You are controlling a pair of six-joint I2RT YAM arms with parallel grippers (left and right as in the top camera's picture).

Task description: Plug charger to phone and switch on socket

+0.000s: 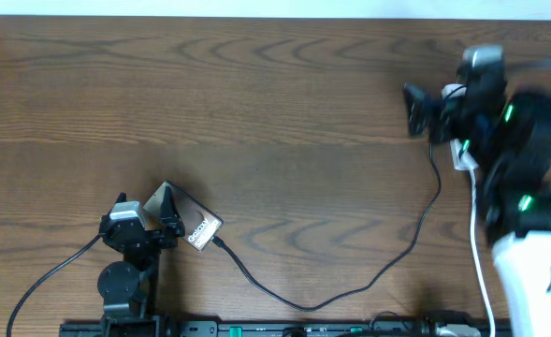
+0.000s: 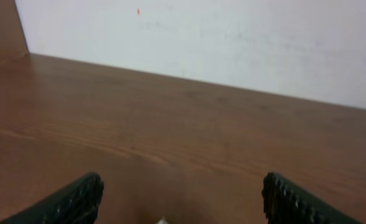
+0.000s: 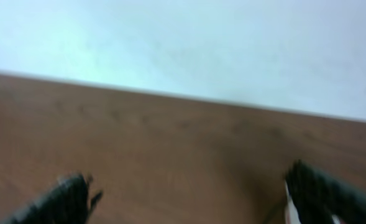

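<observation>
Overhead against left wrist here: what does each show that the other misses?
Only overhead: the phone, the charger cable leading from the phone's end toward the socket, and the right arm above that socket. Only left wrist: the ridged fingertips of the left gripper close up, standing wide apart. Both: the wooden table and the pale wall behind it.

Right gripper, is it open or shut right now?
Open. The right gripper shows its fingers far apart in the wrist view, with table between them.
</observation>
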